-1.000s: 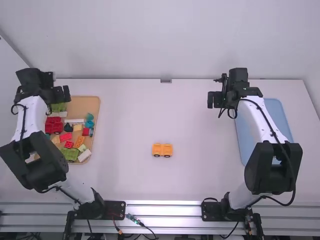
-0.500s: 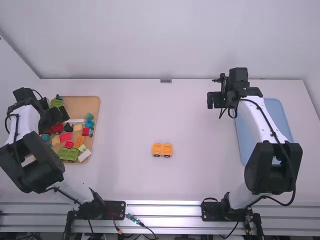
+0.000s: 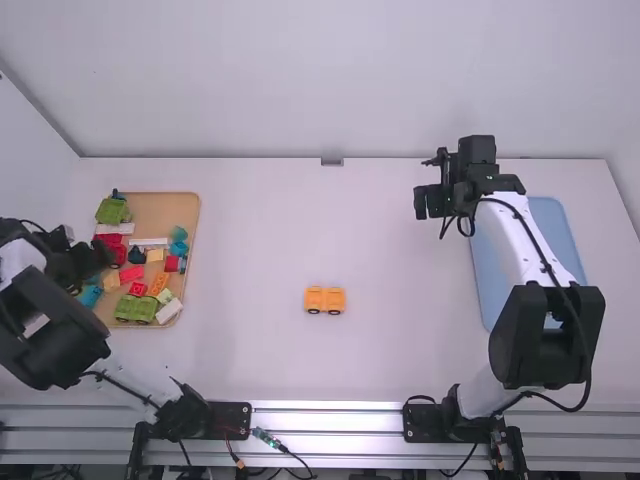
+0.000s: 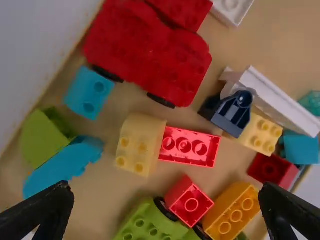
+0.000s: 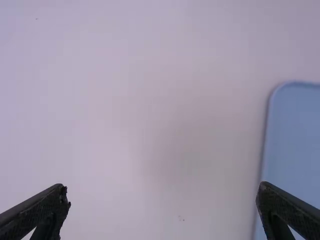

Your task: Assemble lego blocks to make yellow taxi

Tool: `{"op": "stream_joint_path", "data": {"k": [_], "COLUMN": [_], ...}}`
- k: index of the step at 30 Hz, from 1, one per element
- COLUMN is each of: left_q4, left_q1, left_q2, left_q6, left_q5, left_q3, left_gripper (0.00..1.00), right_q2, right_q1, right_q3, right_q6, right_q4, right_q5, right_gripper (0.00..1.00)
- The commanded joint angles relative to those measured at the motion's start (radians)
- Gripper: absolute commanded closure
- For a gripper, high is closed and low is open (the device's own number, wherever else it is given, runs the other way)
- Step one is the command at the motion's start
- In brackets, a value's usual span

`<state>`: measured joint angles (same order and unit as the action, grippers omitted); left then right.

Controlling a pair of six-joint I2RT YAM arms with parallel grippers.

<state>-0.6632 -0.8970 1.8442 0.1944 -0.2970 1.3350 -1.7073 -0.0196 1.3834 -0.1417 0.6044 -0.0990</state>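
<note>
High view: my orange wheeled base [image 3: 324, 300] sits below centre; upper blocks [image 3: 159, 284], I judge, must come from the tray [image 3: 172, 208] at left. Left gripper [image 4: 165, 186] and right gripper [image 5: 162, 185] gape, empty.

- A smooth, flat white table [image 3: 400, 350], pale right across.
- On its left side, a tan rectangular tray [image 3: 172, 212] with rounded corners.
- Near the middle, between the trays and apart from both, a yellow-orange plastic block car piece [image 3: 325, 299] on black wheels.
- On its right side, a light blue rectangular tray [image 3: 556, 222] with rounded corners.
</note>
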Motion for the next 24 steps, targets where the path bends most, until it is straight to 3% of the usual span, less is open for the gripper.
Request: {"op": "stream_joint_path", "data": {"k": [1,24], "left_q4": [0.014,0.077], "left_q1": [0.018,0.007], "left_q2": [0.041,0.109], "left_q6": [0.061,0.065], "left_q5": [-0.025,-0.002], "left_q3": [-0.008,-0.029], "left_gripper": [0.01,0.09], "right_q2": [-0.005,-0.005], "right_q1": [0.0,0.0], "right_q3": [0.024,0.024], "right_q6": [-0.023,-0.047], "right_q4": [-0.006,-0.002], "right_q5": [-0.005,-0.005], "right_gripper": [0.01,0.01]}}
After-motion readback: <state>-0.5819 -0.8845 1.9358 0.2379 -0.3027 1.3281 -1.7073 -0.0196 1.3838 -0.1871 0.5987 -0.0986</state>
